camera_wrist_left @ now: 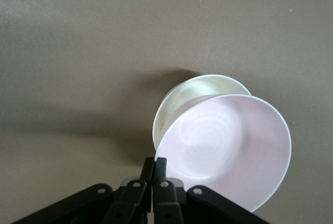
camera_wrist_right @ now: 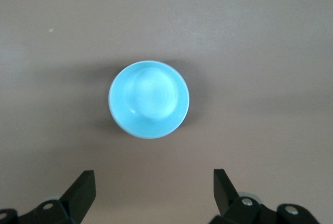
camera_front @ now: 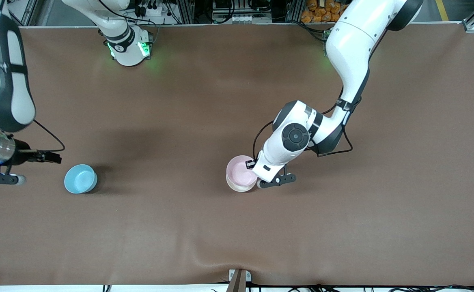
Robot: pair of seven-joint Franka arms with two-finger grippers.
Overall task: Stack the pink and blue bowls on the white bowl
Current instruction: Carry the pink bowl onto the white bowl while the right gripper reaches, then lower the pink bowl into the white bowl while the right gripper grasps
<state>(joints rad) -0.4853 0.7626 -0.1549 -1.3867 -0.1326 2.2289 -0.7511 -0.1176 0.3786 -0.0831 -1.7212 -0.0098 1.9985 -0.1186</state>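
Note:
The pale pink bowl (camera_front: 240,171) is tilted, with its lower side in the white bowl (camera_front: 237,187), which stands near the table's middle. My left gripper (camera_front: 257,181) is shut on the pink bowl's rim. In the left wrist view the gripper (camera_wrist_left: 155,165) pinches the rim of the pink bowl (camera_wrist_left: 229,146), and the white bowl (camera_wrist_left: 193,90) shows beneath it. The light blue bowl (camera_front: 80,179) stands alone toward the right arm's end of the table. My right gripper (camera_front: 1,177) is open and empty, up beside the blue bowl (camera_wrist_right: 149,99), with its fingers (camera_wrist_right: 83,188) spread wide.
The brown table cover (camera_front: 237,243) has a small wrinkle at the edge nearest the front camera, above a clamp (camera_front: 239,280). The arms' bases stand along the table's edge farthest from the front camera.

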